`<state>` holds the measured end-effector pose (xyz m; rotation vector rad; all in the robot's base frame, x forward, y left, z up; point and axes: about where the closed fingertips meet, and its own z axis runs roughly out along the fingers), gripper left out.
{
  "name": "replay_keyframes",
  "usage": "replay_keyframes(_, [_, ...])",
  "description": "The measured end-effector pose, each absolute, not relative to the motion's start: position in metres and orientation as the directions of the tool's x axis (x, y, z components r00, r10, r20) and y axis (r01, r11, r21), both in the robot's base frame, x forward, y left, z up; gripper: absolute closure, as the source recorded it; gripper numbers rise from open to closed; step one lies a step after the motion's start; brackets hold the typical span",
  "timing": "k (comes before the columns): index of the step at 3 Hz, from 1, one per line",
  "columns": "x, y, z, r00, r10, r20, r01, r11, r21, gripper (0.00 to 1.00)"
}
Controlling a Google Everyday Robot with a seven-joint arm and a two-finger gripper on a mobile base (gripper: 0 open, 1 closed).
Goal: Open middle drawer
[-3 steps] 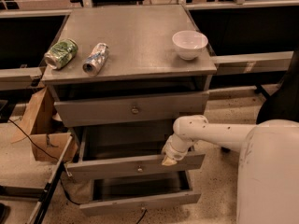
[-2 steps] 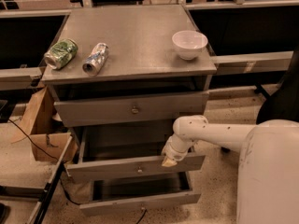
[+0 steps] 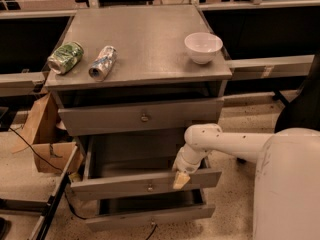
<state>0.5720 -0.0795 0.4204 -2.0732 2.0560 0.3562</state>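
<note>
The grey three-drawer cabinet stands in the middle of the camera view. The middle drawer is pulled out, its inside bare, with a small round brass knob at the centre of its front panel. My gripper sits at the top edge of that front panel, right of the knob, reaching in from the right on a white arm. The top drawer with its knob stands slightly out. The bottom drawer stands a little way out.
On the cabinet top lie a green can and a silver can, both on their sides, and a white bowl stands at the right. A cardboard box and a black cable are on the floor at the left.
</note>
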Motion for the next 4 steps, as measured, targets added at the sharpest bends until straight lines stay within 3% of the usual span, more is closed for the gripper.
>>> replay_keyframes(1, [0.572,-0.08,0.42,0.005,-0.951,-0.309,-1.0,-0.014,0.026,0.0])
replay_keyframes(2, [0.572,-0.08,0.42,0.005,-0.951,-0.309,-1.0,-0.014,0.026,0.0])
replay_keyframes(4, [0.556,-0.089,0.405,0.005,-0.955,-0.298,-1.0,-0.012,0.022,0.41])
